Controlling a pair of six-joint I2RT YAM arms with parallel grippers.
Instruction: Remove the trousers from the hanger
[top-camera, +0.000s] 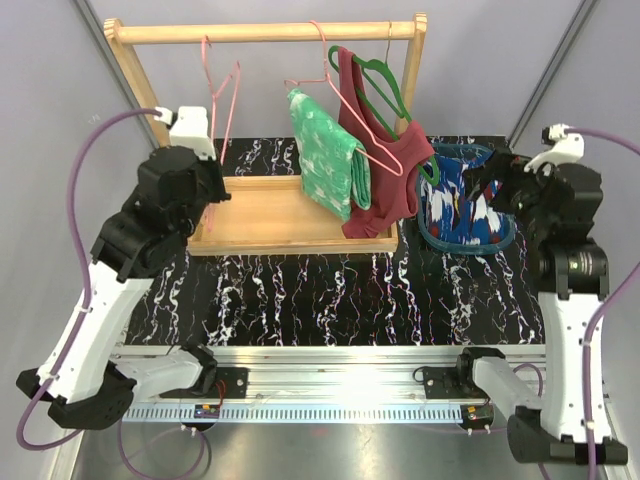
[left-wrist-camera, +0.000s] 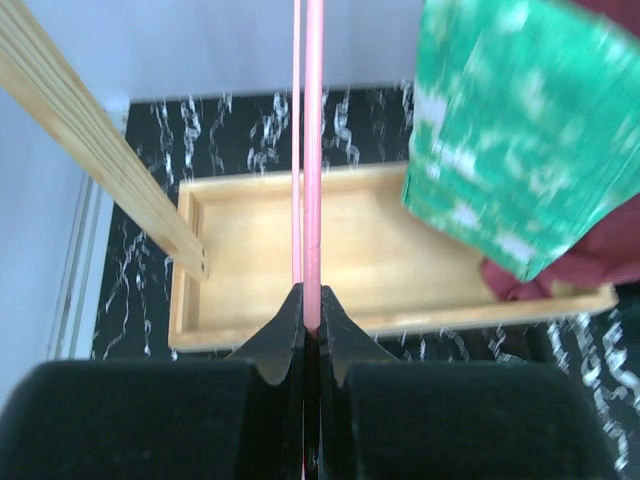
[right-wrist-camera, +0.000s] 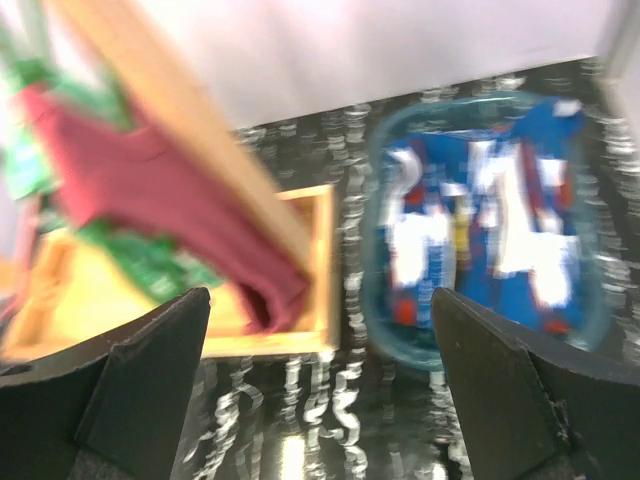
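Note:
The green trousers hang folded over a pink hanger on the wooden rack's rail; they also show in the left wrist view. The blue trousers lie in a teal basket on the right, and they show blurred in the right wrist view. My left gripper is shut on the thin rod of an empty pink hanger, which hangs at the rail's left end. My right gripper is open and empty, above the table beside the basket.
A maroon tank top hangs on a green hanger between the green trousers and the rack's right post. The rack's wooden tray base lies under the clothes on the black marbled table.

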